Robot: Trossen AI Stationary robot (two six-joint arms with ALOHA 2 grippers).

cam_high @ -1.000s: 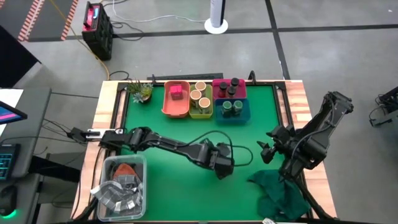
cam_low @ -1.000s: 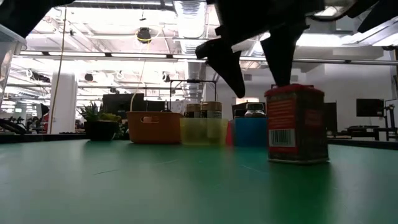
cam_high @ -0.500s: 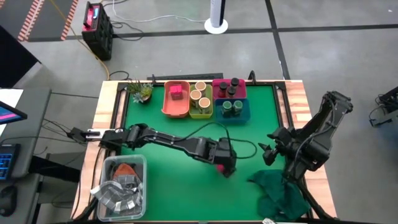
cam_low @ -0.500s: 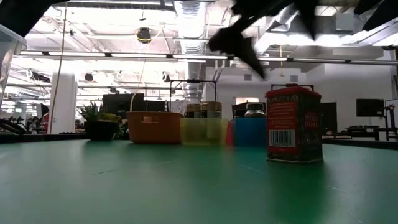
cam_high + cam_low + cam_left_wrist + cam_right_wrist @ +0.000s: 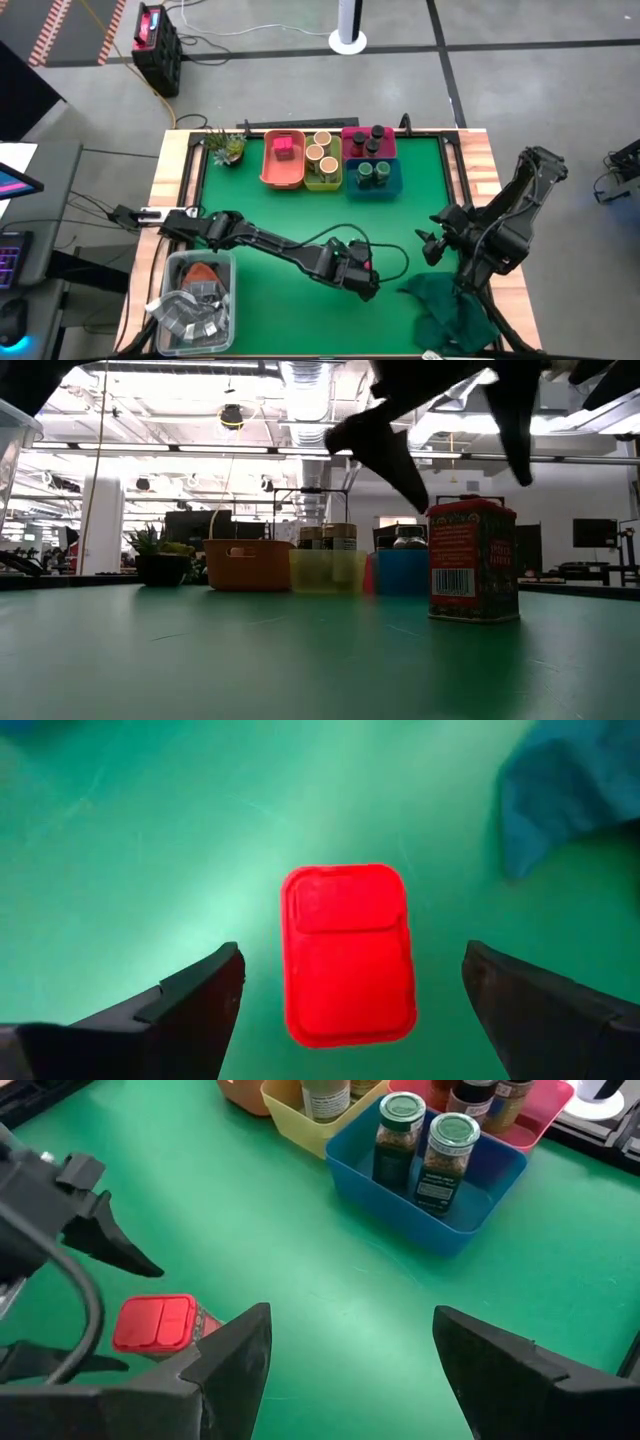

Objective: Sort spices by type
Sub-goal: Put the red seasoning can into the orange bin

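Note:
A red spice tin (image 5: pixel 472 560) stands upright on its base on the green table. Its red lid (image 5: pixel 347 953) shows from above in the left wrist view. My left gripper (image 5: pixel 352 965) hangs above the tin, open, pointing down, one finger on either side of the lid with green table showing in both gaps. In the high view my left gripper (image 5: pixel 362 280) covers most of the tin. My right gripper (image 5: pixel 350 1330) is open and waits near the table's right edge, where it also sees the tin (image 5: pixel 155 1323).
Four bins stand grouped together at the far edge: orange (image 5: pixel 283 172) with a pink box, yellow-green (image 5: pixel 323 180) with tan-topped jars, pink (image 5: pixel 352 135) with dark-capped jars, blue (image 5: pixel 390 188) with green-capped jars. A dark green cloth (image 5: pixel 450 305) lies near right. A clear tub (image 5: pixel 172 270) sits near left.
My left gripper has moved a little toward the table's near edge and now stands over the tin with a finger on each side. The tin stays upright, shifted only slightly.

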